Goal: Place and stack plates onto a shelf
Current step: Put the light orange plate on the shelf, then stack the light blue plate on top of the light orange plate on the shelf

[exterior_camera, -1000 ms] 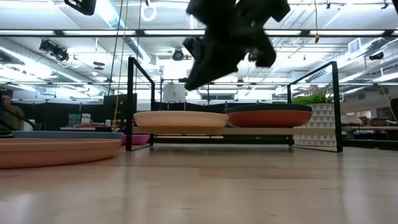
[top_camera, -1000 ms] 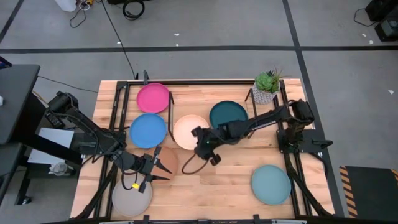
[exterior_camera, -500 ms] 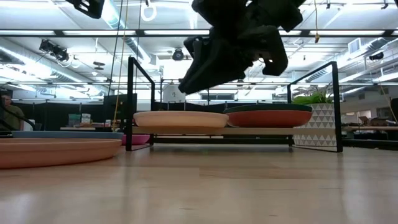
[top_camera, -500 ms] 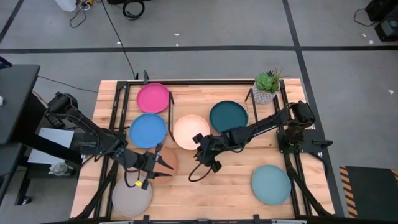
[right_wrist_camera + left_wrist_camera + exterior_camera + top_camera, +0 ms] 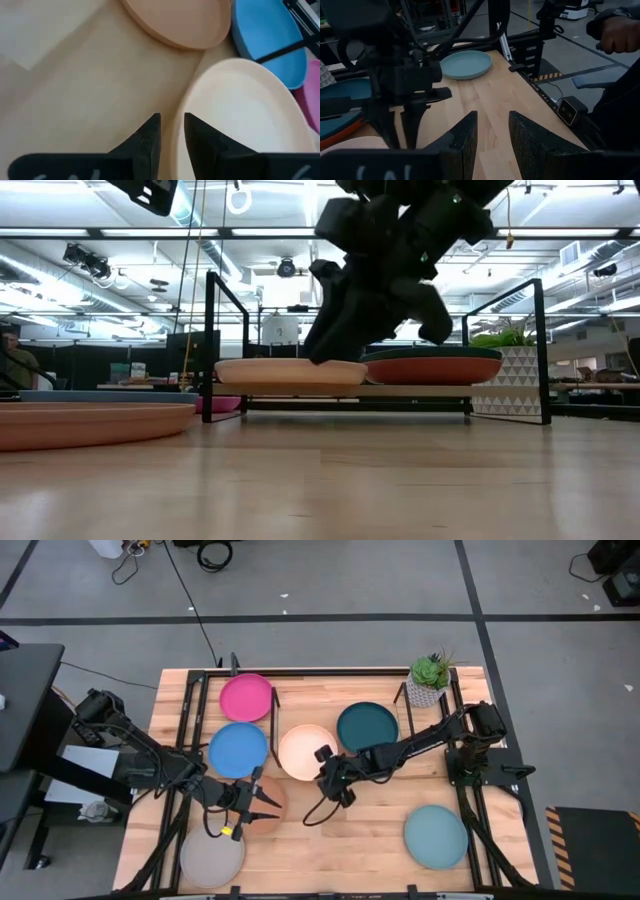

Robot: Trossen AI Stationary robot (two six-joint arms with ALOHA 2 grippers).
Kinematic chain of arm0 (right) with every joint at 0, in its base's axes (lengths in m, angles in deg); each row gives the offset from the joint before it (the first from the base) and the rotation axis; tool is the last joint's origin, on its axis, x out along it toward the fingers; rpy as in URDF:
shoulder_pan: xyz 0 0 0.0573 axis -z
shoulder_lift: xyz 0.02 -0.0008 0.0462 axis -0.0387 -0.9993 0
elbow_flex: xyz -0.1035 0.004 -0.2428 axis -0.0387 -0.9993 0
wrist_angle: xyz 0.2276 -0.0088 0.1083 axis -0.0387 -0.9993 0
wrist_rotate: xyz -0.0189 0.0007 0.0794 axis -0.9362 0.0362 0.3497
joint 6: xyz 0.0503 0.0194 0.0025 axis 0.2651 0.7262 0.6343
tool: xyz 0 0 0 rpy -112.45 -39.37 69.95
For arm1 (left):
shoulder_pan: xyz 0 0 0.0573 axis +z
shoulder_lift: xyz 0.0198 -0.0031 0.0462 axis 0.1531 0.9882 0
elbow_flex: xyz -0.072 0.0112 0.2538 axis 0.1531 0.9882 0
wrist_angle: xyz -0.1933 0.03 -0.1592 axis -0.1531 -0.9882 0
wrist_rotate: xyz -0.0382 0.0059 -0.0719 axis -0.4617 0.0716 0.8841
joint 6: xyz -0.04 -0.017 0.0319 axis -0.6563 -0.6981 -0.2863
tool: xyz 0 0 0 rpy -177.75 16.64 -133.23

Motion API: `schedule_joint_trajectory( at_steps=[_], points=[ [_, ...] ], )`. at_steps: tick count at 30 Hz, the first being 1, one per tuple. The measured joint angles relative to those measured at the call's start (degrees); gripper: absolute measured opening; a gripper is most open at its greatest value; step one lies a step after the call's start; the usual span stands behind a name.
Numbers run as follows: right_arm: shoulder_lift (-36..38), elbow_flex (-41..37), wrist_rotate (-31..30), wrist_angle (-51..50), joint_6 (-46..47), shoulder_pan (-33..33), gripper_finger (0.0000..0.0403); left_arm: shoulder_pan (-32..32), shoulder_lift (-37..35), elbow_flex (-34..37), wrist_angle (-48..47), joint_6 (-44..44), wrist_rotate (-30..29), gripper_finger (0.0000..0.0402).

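Observation:
My right gripper (image 5: 324,779) is low at the cream plate's (image 5: 305,751) near-right rim, open narrowly; in its wrist view the fingers (image 5: 172,127) stand on either side of that rim (image 5: 181,125). The cream plate (image 5: 290,370) rests on the shelf's board (image 5: 355,391) beside the dark teal plate (image 5: 367,726), which sits on the orange one (image 5: 430,371). My left gripper (image 5: 262,804) hovers open above the tan plate (image 5: 274,802). Magenta (image 5: 246,697), blue (image 5: 238,750), grey (image 5: 212,859) and pale blue (image 5: 436,836) plates lie flat on the table. My right gripper comes slanting down from the table's right at the cream plate's near-right rim (image 5: 181,125), one finger on each side of it. Whether the fingers touch the rim, I cannot tell. The plate stays flat on the shelf board.
A potted plant (image 5: 430,676) stands at the far right corner beside the shelf's rods (image 5: 541,345). Bare wood lies between the tan and pale blue plates (image 5: 350,835). A person's hand (image 5: 615,35) shows beyond the table's near edge.
My right gripper has moved down, onto the cream plate's near rim. My left gripper has shifted a little toward the far edge, over the tan plate. No plate has moved.

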Motion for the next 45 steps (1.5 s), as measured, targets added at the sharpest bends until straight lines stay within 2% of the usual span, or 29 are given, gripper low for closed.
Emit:
schedule_joint_trajectory(
  at_steps=[11,25,29,33,37,40,45],
  points=[
    [0.0,0.0,-6.74,0.35,-2.16,3.72,0.009,0.0,0.04,-0.02,-0.42,-0.02,0.0,0.0119],
    [0.0,0.12,-6.81,0.54,-2.75,8.17,0.009,0.0,0.04,-0.02,-1.7,-0.1,0.01,0.0119],
    [0.81,1.69,-12.32,-1.37,-2.75,6.72,0.009,0.0,0.04,-0.02,-1.71,-2.15,0.02,0.0119],
    [3.09,3.1,-13.76,-3.37,-2.48,3.01,0.009,0.0,0.04,-0.02,-2.17,-4.58,0.02,0.0119],
    [5.67,3.21,-14.2,-8.38,1.75,-0.59,0.009,0.0,0.04,-0.02,-2.63,-6.37,0.0,0.0119],
    [7.54,3.21,-13.32,-15.26,10.03,-3.73,0.009,0.0,0.04,-0.02,-2.62,-6.47,-0.09,0.0119],
    [9.07,3.21,-3.65,-29.59,24.28,-8.89,0.009,0.78,0.04,-0.02,-2.58,-5.35,-0.13,0.0119]
  ],
)
